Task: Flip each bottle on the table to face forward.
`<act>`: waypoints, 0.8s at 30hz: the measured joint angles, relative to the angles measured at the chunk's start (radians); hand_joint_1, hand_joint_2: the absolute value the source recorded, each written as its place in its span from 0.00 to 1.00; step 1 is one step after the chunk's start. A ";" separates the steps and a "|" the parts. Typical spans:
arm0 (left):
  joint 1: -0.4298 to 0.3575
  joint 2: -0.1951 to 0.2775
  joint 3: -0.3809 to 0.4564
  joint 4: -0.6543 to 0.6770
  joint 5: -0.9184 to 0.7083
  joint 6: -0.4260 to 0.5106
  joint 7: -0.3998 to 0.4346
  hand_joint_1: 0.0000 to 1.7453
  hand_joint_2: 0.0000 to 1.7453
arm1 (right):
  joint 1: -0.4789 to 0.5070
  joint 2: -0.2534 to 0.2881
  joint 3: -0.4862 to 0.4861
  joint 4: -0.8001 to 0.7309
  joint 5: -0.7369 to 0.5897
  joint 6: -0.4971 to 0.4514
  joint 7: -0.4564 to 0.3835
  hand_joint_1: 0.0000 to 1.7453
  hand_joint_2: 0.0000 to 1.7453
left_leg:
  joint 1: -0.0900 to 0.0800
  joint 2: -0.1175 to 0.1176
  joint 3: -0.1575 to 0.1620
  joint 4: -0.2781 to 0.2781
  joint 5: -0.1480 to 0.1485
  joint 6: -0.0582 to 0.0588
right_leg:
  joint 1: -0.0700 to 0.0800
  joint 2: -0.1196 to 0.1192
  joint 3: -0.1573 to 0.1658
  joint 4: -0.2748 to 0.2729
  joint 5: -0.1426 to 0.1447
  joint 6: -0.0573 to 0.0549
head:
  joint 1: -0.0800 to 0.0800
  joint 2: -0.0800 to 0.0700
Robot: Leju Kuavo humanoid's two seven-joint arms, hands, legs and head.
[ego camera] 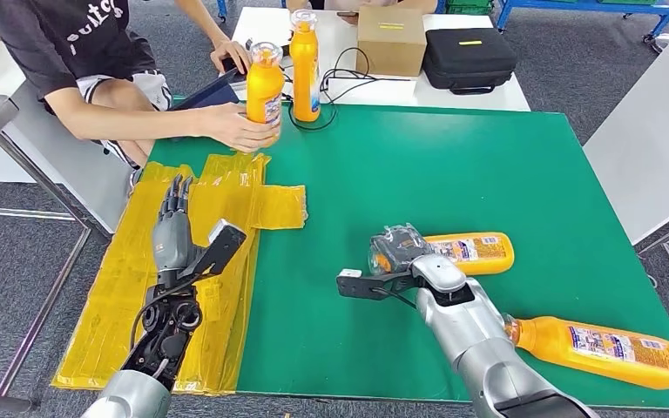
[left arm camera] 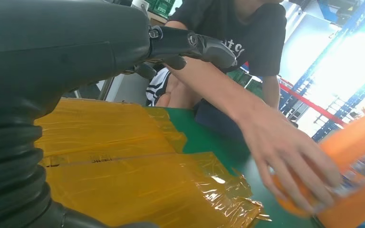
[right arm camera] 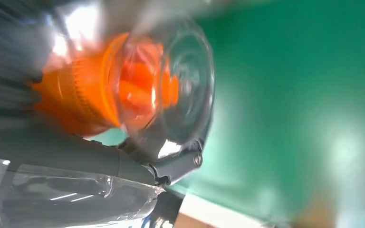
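**Head view: right hand on a lying bottle, left hand idle over the yellow sheet**

Head view gives me the whole green counter [ego camera: 453,174]. Two orange bottles stand upright at its far edge: a person's hand [ego camera: 242,127] wraps the base of the nearer upright bottle [ego camera: 265,84], and the second upright bottle [ego camera: 305,65] stands just beside it. Two more lie on their sides on my right: the held bottle [ego camera: 469,252], cap end inside my right hand [ego camera: 398,252], and the near-edge bottle [ego camera: 605,350] just beside my right forearm.

Right wrist view adds what the head camera hides: the clear cap [right arm camera: 171,85] and orange neck of the held bottle pressed against the hand, with a dark finger [right arm camera: 123,164] curled along it. That picture is blurred, so I can't tell how tight the hold is, but the fingers are closed around the cap end.

Left wrist view shows the person's hand close up, gripping the base of the upright bottle [left arm camera: 356,175], beyond the crinkled yellow sheet [left arm camera: 123,166]. My left hand [ego camera: 172,228] sits over that sheet, fingers [ego camera: 175,196] straight and slightly apart, holding nothing.
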 joint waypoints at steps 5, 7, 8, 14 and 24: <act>0.001 0.002 0.002 0.000 0.010 0.000 -0.002 0.00 1.00 | 0.006 -0.002 0.019 0.000 -0.042 0.003 0.000 0.00 1.00 | 0.000 0.000 0.000 0.000 0.000 0.000 | 0.000 0.000 0.000 0.000 0.000 0.000 | 0.000 0.000; 0.002 0.002 0.002 0.000 0.011 -0.001 -0.002 0.00 1.00 | 0.006 -0.003 0.026 -0.001 -0.057 0.003 -0.003 0.00 1.00 | 0.000 0.000 0.000 0.000 0.000 0.000 | 0.000 0.000 0.000 0.000 0.000 0.000 | 0.000 0.000; 0.002 0.002 0.002 0.000 0.012 -0.001 -0.002 0.00 1.00 | 0.006 -0.003 0.030 -0.002 -0.064 0.003 -0.005 0.00 1.00 | 0.000 0.000 0.000 0.000 0.000 0.000 | 0.000 0.000 0.000 0.000 0.000 0.000 | 0.000 0.000; 0.005 0.003 0.003 0.000 0.014 -0.001 -0.002 0.00 1.00 | 0.006 -0.003 0.052 -0.011 -0.089 0.001 -0.008 0.00 1.00 | 0.000 0.000 0.000 0.000 0.000 0.000 | 0.000 0.000 0.000 0.000 0.000 0.000 | 0.000 0.000; 0.009 0.003 0.003 0.000 0.014 -0.001 -0.001 0.00 1.00 | 0.008 -0.004 0.069 -0.022 -0.114 -0.018 -0.011 0.00 1.00 | 0.000 0.000 0.000 0.000 0.000 0.000 | 0.000 0.000 0.000 0.000 0.000 0.000 | 0.000 0.000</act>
